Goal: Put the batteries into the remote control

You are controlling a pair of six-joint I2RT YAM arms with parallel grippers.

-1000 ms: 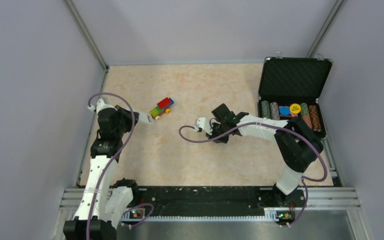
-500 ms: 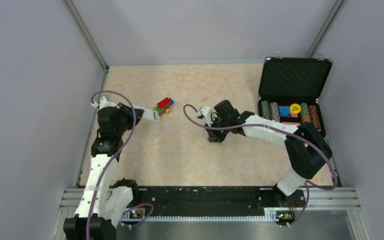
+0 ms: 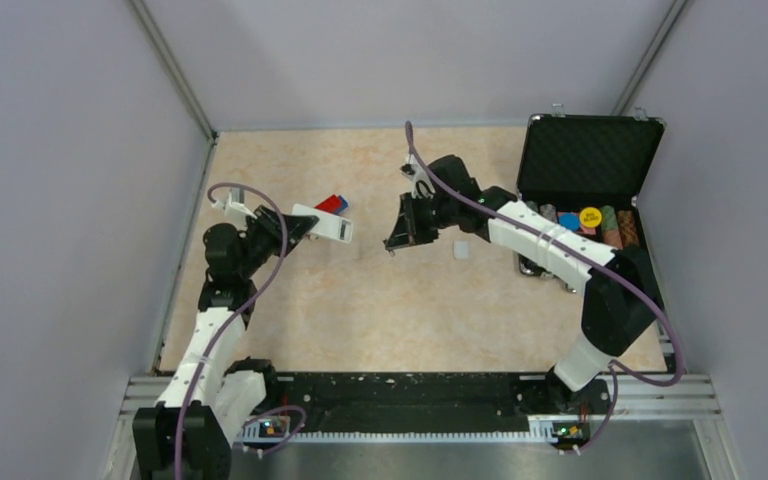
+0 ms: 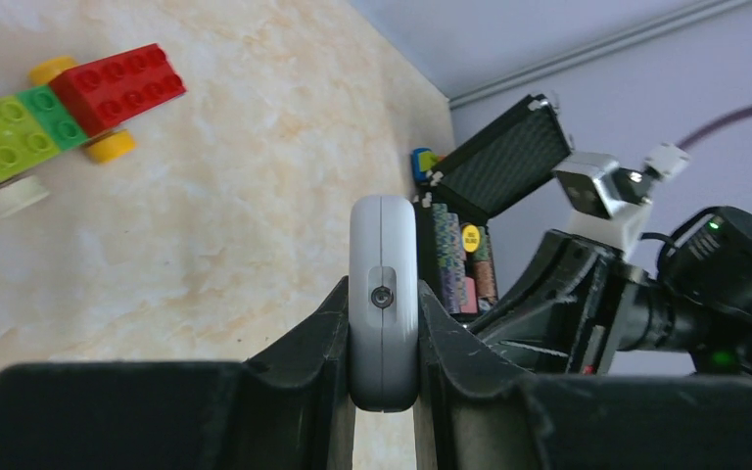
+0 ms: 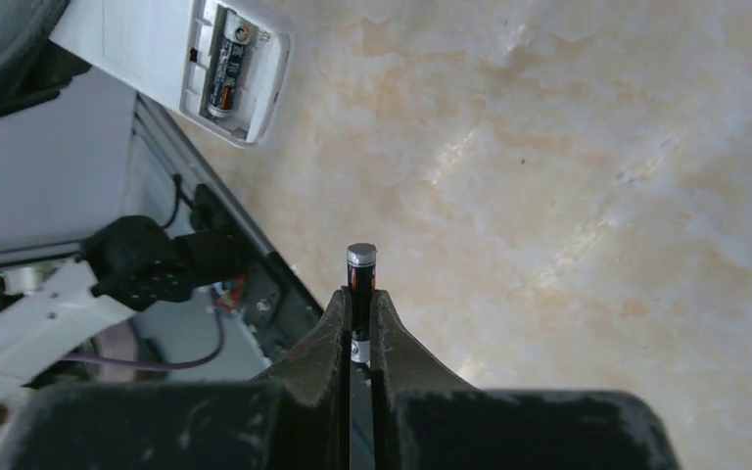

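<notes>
My left gripper (image 3: 298,228) is shut on the light-grey remote control (image 3: 324,226) and holds it in the air, its back turned to the right arm. In the left wrist view the remote control (image 4: 383,294) stands edge-on between my fingers. In the right wrist view its battery bay (image 5: 225,61) is open, with one battery (image 5: 223,57) lying inside. My right gripper (image 3: 396,242) is shut on the second battery (image 5: 360,277), a thin dark cylinder with a silver tip sticking out beyond the fingertips. It hangs in the air a short way right of the remote control.
A colourful toy-brick train (image 4: 59,103) lies on the table behind the remote control. A small white flat piece (image 3: 462,250) lies on the table under the right arm. An open black case of poker chips (image 3: 582,215) stands at the far right.
My left gripper has lifted the remote control and swung it right, in front of the train. My right gripper has risen from the table and moved back, uncovering the white piece.
</notes>
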